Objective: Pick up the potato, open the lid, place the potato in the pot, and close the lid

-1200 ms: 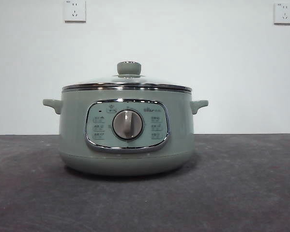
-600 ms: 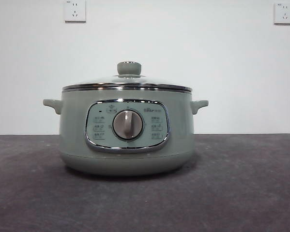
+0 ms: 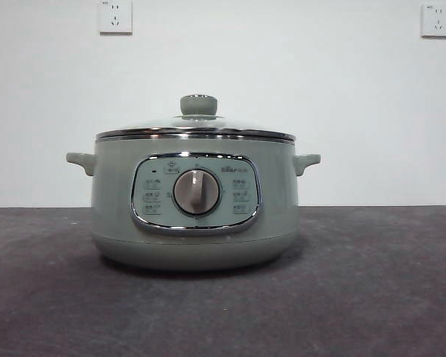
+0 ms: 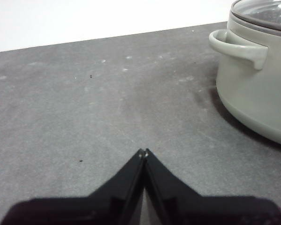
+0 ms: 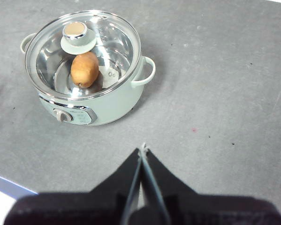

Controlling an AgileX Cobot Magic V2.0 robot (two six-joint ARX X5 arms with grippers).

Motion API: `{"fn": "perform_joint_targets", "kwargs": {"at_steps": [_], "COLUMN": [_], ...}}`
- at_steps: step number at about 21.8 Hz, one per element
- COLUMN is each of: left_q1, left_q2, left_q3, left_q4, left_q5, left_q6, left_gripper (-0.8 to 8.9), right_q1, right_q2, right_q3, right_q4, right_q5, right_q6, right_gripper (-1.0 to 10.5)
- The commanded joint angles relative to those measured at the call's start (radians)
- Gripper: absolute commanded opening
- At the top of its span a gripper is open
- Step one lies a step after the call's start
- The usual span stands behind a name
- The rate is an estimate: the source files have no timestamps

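matte black left tool (image 4: 144,152), right tool (image 5: 143,149), wedge-shaped

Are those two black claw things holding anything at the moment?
No. The left gripper and the right gripper are both shut on nothing. The potato lies inside the pot, under the lid.

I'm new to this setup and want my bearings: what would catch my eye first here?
The sage-green pot stands mid-table, its glass lid closed. Through the glass, the potato lies inside. Both grippers, left and right, are shut, empty and clear of the pot.
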Motion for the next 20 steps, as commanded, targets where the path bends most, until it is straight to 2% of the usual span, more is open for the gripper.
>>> {"fn": "perform_joint_targets", "kwargs": {"at_steps": [1, 3, 5, 8, 10, 13, 14, 16, 20], "left_q1": [0.003, 0.003, 0.003, 0.003, 0.003, 0.003, 0.003, 0.003, 0.003], "left_q2": [0.005, 0.005, 0.006, 0.007, 0.008, 0.008, 0.008, 0.008, 0.008], "left_q3": [-0.011, -0.011, -0.011, -0.011, -0.011, -0.011, -0.011, -0.011, -0.011], "left_q4": [0.007, 0.007, 0.007, 0.007, 0.007, 0.007, 0.007, 0.007, 0.007], "left_q5": [-0.002, -0.003, -0.002, -0.003, -0.002, -0.003, -0.003, -0.002, -0.003], "left_q6": [-0.01, -0.01, -0.01, -0.01, -0.01, -0.01, -0.01, -0.01, -0.01], "left_gripper": [-0.01, -0.01, -0.01, -0.01, -0.01, -0.01, -0.01, -0.01, -0.01], "right_q1": [-0.003, -0.064, -0.188, -0.418, -0.545, -0.676, -0.715, -0.746, -0.772], "right_q2": [-0.001, -0.023, -0.08, -0.248, -0.372, -0.539, -0.601, -0.669, -0.776], "right_q3": [-0.007, -0.01, -0.077, -0.348, -0.599, -0.984, -1.115, -1.246, -1.42], "right_q4": [-0.024, -0.023, 0.06, 0.393, 0.638, 0.937, 1.03, 1.115, 1.15], "right_q5": [0.008, 0.044, 0.023, -0.127, -0.177, -0.195, -0.249, -0.293, -0.289], "right_q6": [-0.003, -0.091, -0.178, -0.283, -0.332, -0.344, -0.335, -0.333, -0.342], "right_gripper": [0.0, 0.0, 0.0, 0.0, 0.0, 0.0, 0.0, 0.0, 0.0]}}
